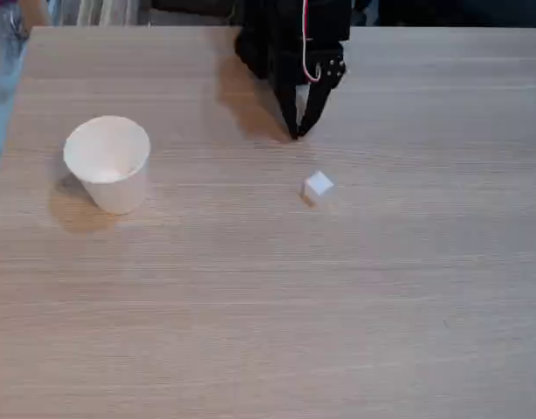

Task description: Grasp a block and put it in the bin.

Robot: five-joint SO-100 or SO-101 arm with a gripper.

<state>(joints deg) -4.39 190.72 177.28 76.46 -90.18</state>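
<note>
Gripper (296,133) seen pointed down at table (355,305), fingers drawn together, nothing held | block (318,186) lying just below-right of fingertips, apart | bin (107,162) upright, well left of gripper

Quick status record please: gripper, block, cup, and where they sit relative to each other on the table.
gripper: fingertips together near the table's far side, holding nothing
block: small white cube lying free on the table, nearer the camera than the fingertips and slightly right of them in the fixed view
bin: white paper cup upright, far left of the cube, looks empty
table: light wood grain
task state: cube not yet grasped
</note>
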